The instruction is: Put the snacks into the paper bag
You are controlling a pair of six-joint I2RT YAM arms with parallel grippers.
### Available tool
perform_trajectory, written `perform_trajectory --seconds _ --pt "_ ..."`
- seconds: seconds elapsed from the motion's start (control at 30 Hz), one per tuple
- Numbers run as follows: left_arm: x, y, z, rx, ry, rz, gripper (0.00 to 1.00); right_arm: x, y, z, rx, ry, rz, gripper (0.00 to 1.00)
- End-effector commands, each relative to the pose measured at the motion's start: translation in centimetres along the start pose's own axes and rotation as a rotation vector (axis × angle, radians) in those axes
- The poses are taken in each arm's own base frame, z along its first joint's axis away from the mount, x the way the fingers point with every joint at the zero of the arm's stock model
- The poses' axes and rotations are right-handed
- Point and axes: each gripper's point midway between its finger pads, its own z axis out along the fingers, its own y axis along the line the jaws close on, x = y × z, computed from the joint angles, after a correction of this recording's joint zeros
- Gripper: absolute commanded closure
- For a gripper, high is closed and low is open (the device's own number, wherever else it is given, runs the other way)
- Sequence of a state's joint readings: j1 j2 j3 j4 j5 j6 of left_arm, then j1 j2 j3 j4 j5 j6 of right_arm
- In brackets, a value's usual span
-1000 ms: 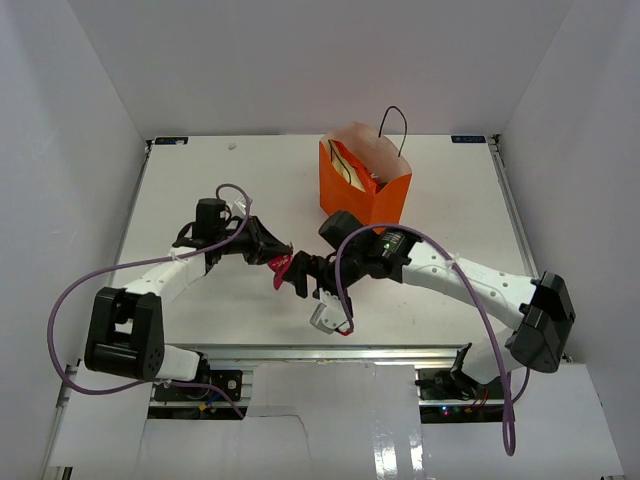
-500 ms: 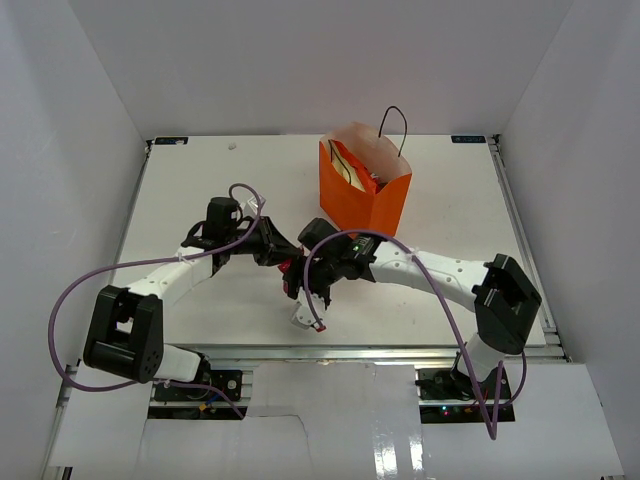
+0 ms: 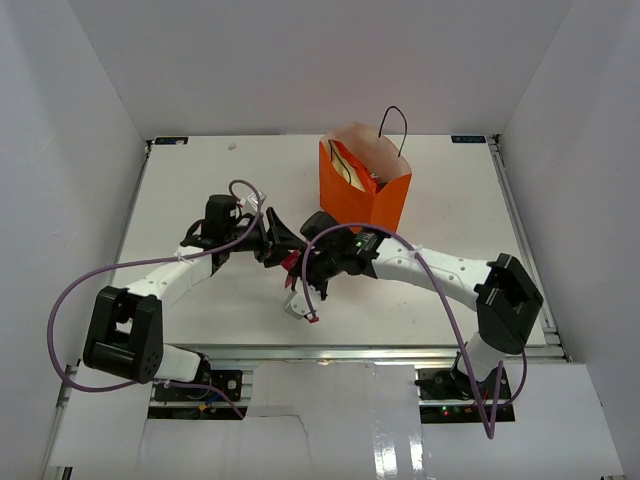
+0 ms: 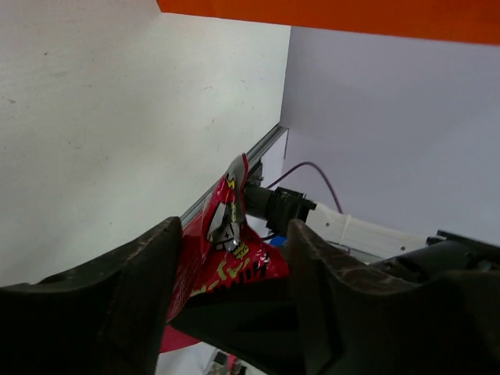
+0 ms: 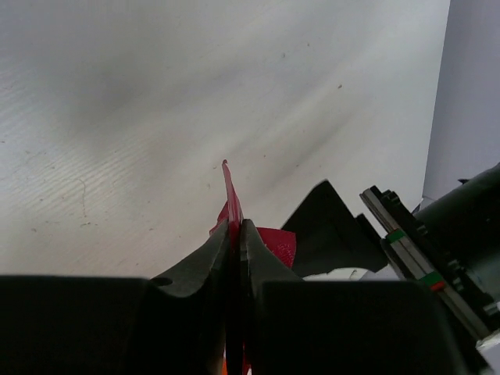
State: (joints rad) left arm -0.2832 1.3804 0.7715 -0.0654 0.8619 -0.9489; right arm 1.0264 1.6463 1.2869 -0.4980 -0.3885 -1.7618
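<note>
A small red crinkled snack wrapper [image 3: 291, 263] hangs above the table's middle, between my two grippers. My right gripper [image 3: 303, 267] is shut on it: in the right wrist view the jaws [image 5: 235, 228] pinch the thin red wrapper [image 5: 228, 186] edge-on. My left gripper [image 3: 280, 240] is open, and its fingers [image 4: 156, 266] stand apart on either side of the red wrapper [image 4: 226, 250] without pressing it. The orange paper bag [image 3: 365, 190] stands upright just behind the grippers, its mouth open. Its orange wall [image 4: 351, 14] fills the top of the left wrist view.
White walls [image 3: 100, 90] enclose the table on three sides. A metal rail [image 3: 330, 352] runs along the near edge by the arm bases. Purple cables [image 3: 70, 300] loop off both arms. The right arm [image 3: 450, 275] stretches across the table's right half.
My right gripper moved left to the wrapper and closed on it. My left gripper, which was shut on the wrapper, has opened.
</note>
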Motion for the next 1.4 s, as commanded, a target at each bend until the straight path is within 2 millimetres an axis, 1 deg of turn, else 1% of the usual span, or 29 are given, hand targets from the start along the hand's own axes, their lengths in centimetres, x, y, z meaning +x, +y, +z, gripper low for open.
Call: perform_trajectory --seconds 0.0,0.03,0.1,0.23,0.3,0.33,0.4,0.43,0.47,0.5,0.53,0.57,0.6,0.63,0.67,0.7,0.73,0.77,0.8,0.83,0.93,1.0,1.07,1.13,1.17,1.23,1.27,1.3,1.37 --pt "-0.6 -4.0 -1.3 0.111 -0.014 0.132 0.29 -1.1 -2.8 -3.3 0.109 -0.032 0.035 0.89" --pt "-1.4 -4.6 -1.9 0.118 -0.039 0.171 0.24 -1.8 -3.1 -4.1 0.13 -0.053 0.035 0.89" --pt "-2.4 -5.1 -2.6 0.107 -0.078 0.209 0.21 -2.7 -3.0 -4.9 0.147 -0.083 0.074 0.9" --pt "-7.1 -6.5 -6.3 0.014 -0.291 0.312 0.19 -5.6 -4.8 -8.3 0.236 -0.213 0.196 0.92" --pt "-8.6 -7.1 -8.5 -0.041 -0.407 0.403 0.18 -6.3 -6.6 -11.2 0.298 -0.273 0.285 0.92" --pt "-10.0 -6.3 -9.6 -0.125 -0.499 0.408 0.17 -7.8 -8.7 -13.6 0.337 -0.359 0.373 0.92" --pt "-10.3 -6.4 -11.7 -0.195 -0.607 0.471 0.12 -7.4 -11.1 -17.0 0.399 -0.404 0.468 0.92" --pt "-11.0 -6.1 -12.8 -0.243 -0.68 0.481 0.12 -7.4 -13.7 -21.0 0.474 -0.448 0.542 0.92" --pt "-10.6 -5.0 -13.0 -0.268 -0.697 0.476 0.1 -6.7 -15.0 -22.5 0.515 -0.459 0.601 0.92" --pt "-10.0 -6.0 -14.2 -0.254 -0.749 0.512 0.06 -5.8 -16.1 -24.4 0.568 -0.464 0.661 0.92" --pt "-9.8 -5.9 -14.7 -0.257 -0.778 0.522 0.06 -5.0 -17.5 -27.0 0.644 -0.462 0.713 0.92" --pt "-9.4 -4.7 -14.7 -0.278 -0.793 0.511 0.05 -2.4 -18.4 -30.0 0.749 -0.479 0.857 0.92" --pt "-8.8 -5.3 -15.5 -0.257 -0.831 0.534 0.02 -0.9 -18.6 -31.5 0.81 -0.478 0.93 0.92" --pt "-8.5 -5.0 -15.7 -0.256 -0.843 0.528 0.02 2.1 -18.1 -33.7 0.9 -0.472 1.076 0.92" --pt "-8.1 -4.0 -15.6 -0.269 -0.846 0.516 0.02 3.5 -18.4 -35.1 0.969 -0.468 1.094 0.92" --pt "-7.8 -3.8 -15.7 -0.266 -0.852 0.516 0.02 4.9 -18.1 -35.8 1.012 -0.456 1.151 0.92" --pt "-7.4 -4.0 -16.0 -0.256 -0.864 0.515 0.02 7.3 -17.6 -36.5 1.104 -0.4 1.216 0.92" --pt "-7.2 -3.7 -15.9 -0.259 -0.862 0.508 0.02 9.8 -16.7 -36.3 1.152 -0.351 1.283 0.92" --pt "-7.0 -3.1 -15.7 -0.266 -0.852 0.497 0.02 11.3 -15.9 -36.0 1.188 -0.308 1.344 0.92" --pt "-6.8 -3.0 -15.7 -0.265 -0.847 0.495 0.02 14.1 -14.8 -36.1 1.281 -0.216 1.413 0.92" --pt "-6.5 -2.6 -15.6 -0.277 -0.835 0.484 0.02 18.7 -11.7 -35.3 1.388 -0.031 1.526 0.92" --pt "-6.4 -2.4 -15.7 -0.286 -0.834 0.481 0.02 20.4 -10.0 -34.7 1.409 0.061 1.517 0.92" --pt "-6.3 -2.3 -15.7 -0.286 -0.835 0.479 0.02 21.2 -8.6 -33.5 1.39 0.114 1.51 0.87" --pt "-6.3 -2.2 -15.7 -0.287 -0.834 0.478 0.02 21.4 -8.2 -33.1 1.374 0.128 1.484 0.78" --pt "-6.3 -2.2 -15.6 -0.285 -0.833 0.477 0.02 21.5 -7.9 -32.8 1.367 0.134 1.49 0.69" --pt "-6.3 -2.5 -15.7 -0.281 -0.835 0.483 0.02 21.3 -7.6 -32.1 1.336 0.134 1.485 0.59" --pt "-6.3 -2.5 -15.7 -0.281 -0.834 0.484 0.02 21.1 -7.6 -32.1 1.331 0.131 1.48 0.52" --pt "-6.4 -2.5 -15.7 -0.283 -0.833 0.485 0.02 20.8 -7.6 -32.1 1.318 0.128 1.467 0.39" --pt "-6.5 -2.9 -15.8 -0.277 -0.839 0.493 0.02 20.1 -7.8 -32.4 1.311 0.12 1.452 0.27"
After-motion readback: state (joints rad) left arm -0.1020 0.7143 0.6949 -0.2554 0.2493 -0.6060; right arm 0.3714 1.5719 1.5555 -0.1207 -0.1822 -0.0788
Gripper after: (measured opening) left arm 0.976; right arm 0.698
